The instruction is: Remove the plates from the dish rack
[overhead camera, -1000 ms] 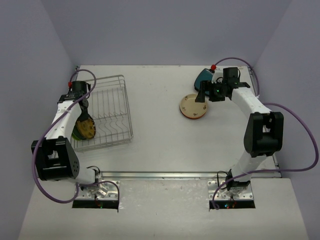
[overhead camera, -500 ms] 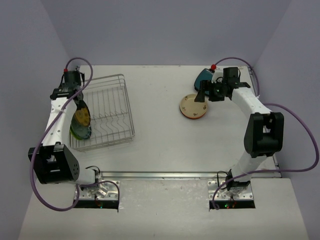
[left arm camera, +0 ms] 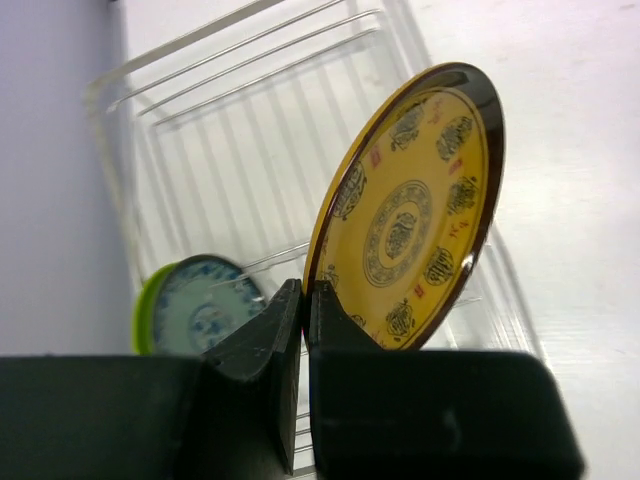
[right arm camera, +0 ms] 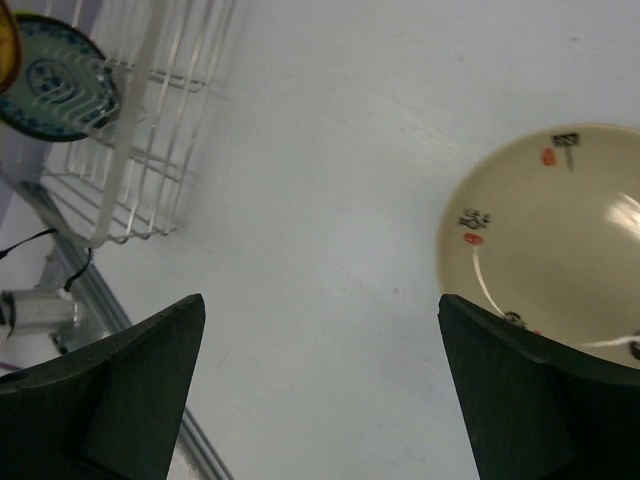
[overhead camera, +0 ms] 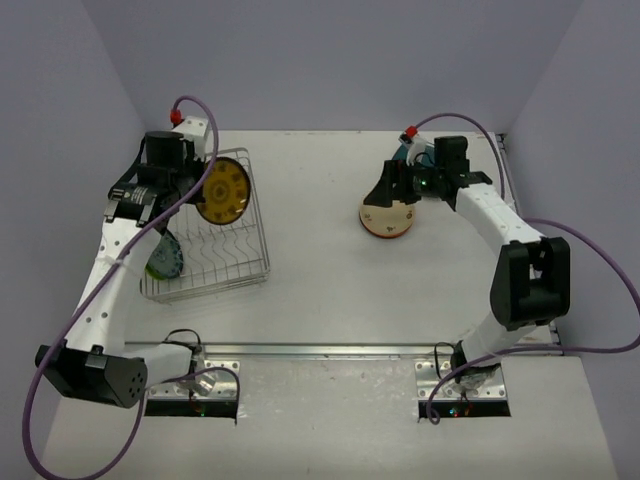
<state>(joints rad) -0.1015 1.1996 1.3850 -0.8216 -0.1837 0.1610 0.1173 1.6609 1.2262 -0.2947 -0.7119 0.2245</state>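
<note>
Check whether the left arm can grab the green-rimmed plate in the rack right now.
Probably not yet. The left claw is shut on the yellow plate, held over the dish rack. The green-rimmed plate stands mostly covered by a blue-green patterned plate in the rack, so it looks hard to reach even once that claw is free.

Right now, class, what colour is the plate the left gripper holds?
Yellow plate with brown medallions, dark rim; clearest in the left wrist view.

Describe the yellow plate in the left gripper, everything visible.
The yellow plate is round and glossy, like glazed ceramic, with a dark brown rim and dark medallions ringing a central one. It is held on edge, tilted, above the dish rack, seemingly clear of its wires. Only the left gripper touches it, pinching its lower rim.
</note>
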